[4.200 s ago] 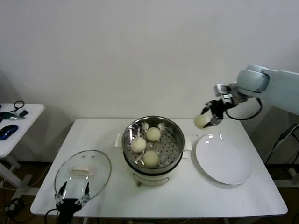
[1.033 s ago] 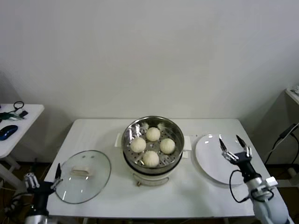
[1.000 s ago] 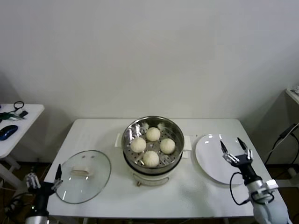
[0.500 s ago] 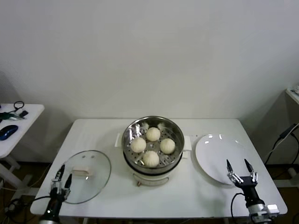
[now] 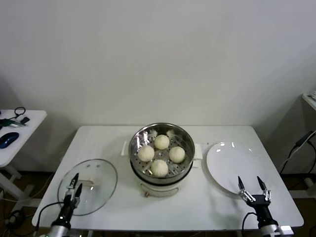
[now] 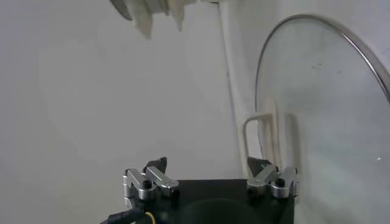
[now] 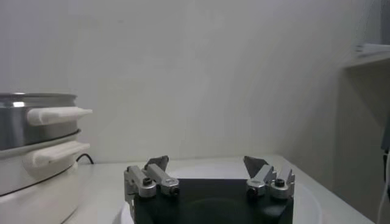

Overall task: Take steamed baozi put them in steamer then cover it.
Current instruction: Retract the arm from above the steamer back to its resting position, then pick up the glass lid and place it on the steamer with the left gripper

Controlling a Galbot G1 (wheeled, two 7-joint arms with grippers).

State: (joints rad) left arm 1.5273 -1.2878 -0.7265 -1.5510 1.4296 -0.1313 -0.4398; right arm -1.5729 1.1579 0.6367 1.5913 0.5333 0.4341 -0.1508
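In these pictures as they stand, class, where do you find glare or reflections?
Head view: bright highlights on the steamer inner wall and on the plate far rim; faint sheen on the cover. Left wrist view: the cover's glass looks hazy. Right wrist view: the steamer's steel band shines.

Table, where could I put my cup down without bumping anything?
The table is bare along its front edge, below the steamer, and at the back left corner behind the glass lid. The white plate is empty too. The middle is crowded: four baozi fill the steamer.
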